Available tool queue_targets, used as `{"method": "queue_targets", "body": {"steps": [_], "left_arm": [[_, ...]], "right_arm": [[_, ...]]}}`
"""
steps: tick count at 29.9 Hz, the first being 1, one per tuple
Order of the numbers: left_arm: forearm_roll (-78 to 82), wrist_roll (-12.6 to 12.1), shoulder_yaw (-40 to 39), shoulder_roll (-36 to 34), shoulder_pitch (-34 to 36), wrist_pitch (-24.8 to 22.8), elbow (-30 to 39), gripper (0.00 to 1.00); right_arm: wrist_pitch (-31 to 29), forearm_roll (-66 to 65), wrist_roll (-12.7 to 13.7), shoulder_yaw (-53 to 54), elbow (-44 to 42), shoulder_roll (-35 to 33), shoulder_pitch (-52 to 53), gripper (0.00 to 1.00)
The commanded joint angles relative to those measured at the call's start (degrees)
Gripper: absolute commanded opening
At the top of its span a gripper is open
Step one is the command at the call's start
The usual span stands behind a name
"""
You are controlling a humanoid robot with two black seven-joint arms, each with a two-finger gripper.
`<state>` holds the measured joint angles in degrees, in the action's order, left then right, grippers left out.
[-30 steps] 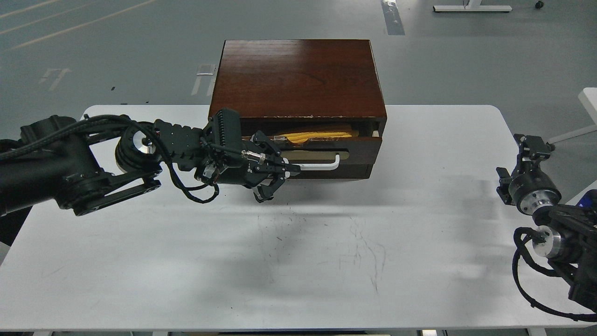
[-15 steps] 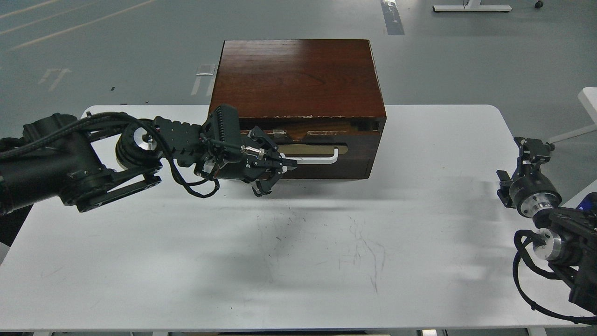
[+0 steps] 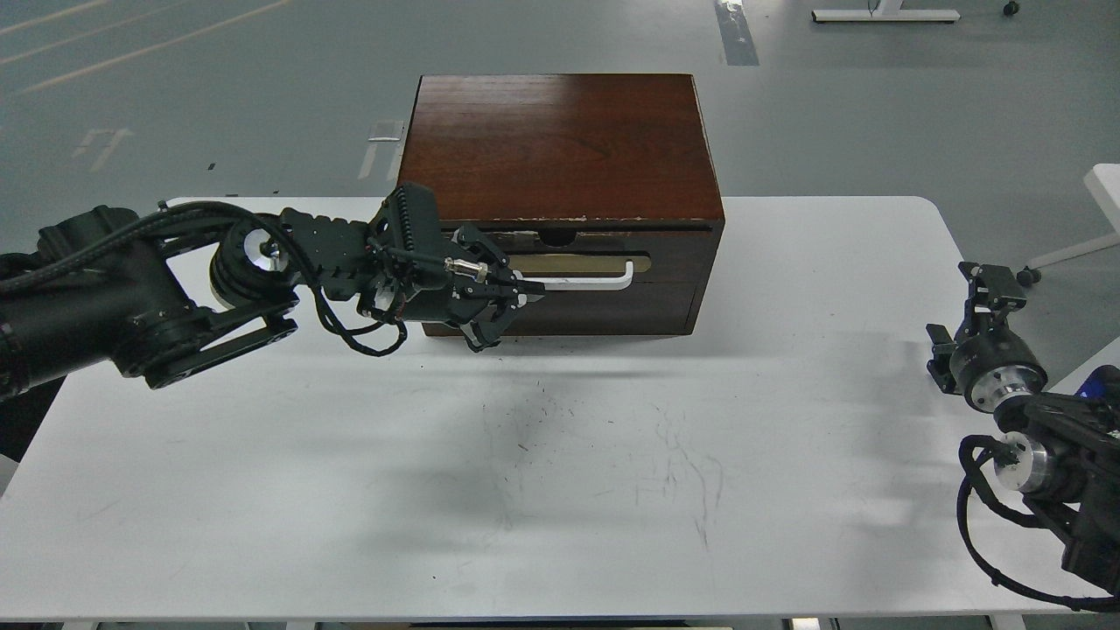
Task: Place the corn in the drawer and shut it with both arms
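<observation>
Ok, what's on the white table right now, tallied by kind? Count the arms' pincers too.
Dark brown wooden cabinet: 1
Drawer with white bar handle, pushed in: 1
Black two-finger pincers: 2, left pincer at the handle's left end, right pincer off by the table's right edge
Yellow corn: 0 visible
Total: 4

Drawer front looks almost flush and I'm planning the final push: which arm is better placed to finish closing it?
Left. The left gripper is already at the drawer handle; the right gripper sits at the table's far right edge.

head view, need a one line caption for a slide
Left gripper at the white handle of the shut drawer; right gripper idle at table edge.
</observation>
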<state>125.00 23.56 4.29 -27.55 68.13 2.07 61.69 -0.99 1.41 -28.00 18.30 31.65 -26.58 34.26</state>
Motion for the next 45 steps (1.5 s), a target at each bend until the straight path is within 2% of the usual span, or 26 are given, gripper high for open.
{"method": "queue_targets", "body": {"steps": [1,14,17,23,28,32,34,36,40,41,42,45], "left_arm": [[0.0,-0.1,0.0,0.7,0.0,0.0,-1.0,0.0],[0.0,0.0,0.0,0.8,-0.1,0.0,-1.9,0.0],[0.0,0.1,0.2,0.6,-0.6,0.0,-0.2,0.0],[0.0,0.4,-0.1,-1.4,-0.7,0.0,6.4,0.0],[0.0,0.7,-0.3,-5.8,-0.3,-0.2,12.7,0.0],[-0.2,0.8,-1.0,-10.9,-1.1,-0.3,20.3,0.0],[-8.3,0.7,-1.0,-12.1,-1.2,-0.2,21.7,0.09],[-23.3,0.6,-1.3,-14.0,-1.2,-0.2,23.6,0.3],[-40.8,0.8,-3.6,-16.1,-1.2,-0.3,24.2,0.64],[-47.7,0.8,-5.1,-16.9,-1.2,-0.7,24.2,0.85],[-54.7,0.8,-6.5,-17.6,-1.3,-0.9,24.2,0.99],[-69.7,0.7,-9.0,-18.8,-1.4,-2.2,23.8,0.99]], "right_arm": [[0.0,0.0,0.0,0.1,0.0,0.0,-0.2,1.0],[-0.1,0.0,0.0,0.1,0.0,0.0,-0.6,1.0],[-0.1,0.0,0.0,0.2,0.0,0.0,-0.6,1.0],[-0.2,0.0,0.0,0.2,0.0,0.0,-0.5,1.0],[-0.3,0.0,0.0,0.2,0.0,0.0,-0.5,1.0],[-0.8,0.0,0.0,0.2,0.2,-0.1,0.1,1.0],[-0.8,0.0,0.0,0.2,0.4,-0.2,0.4,1.0],[-0.9,0.0,0.0,0.2,0.6,-0.6,1.9,1.0],[-1.0,0.0,0.0,0.2,0.7,-0.9,3.7,1.0],[-1.6,0.0,0.0,0.2,0.9,-1.1,4.3,1.0],[-2.4,0.0,0.0,0.2,1.0,-1.4,4.9,1.0],[-3.8,0.0,0.0,0.2,1.0,-1.7,6.0,1.0]]}}
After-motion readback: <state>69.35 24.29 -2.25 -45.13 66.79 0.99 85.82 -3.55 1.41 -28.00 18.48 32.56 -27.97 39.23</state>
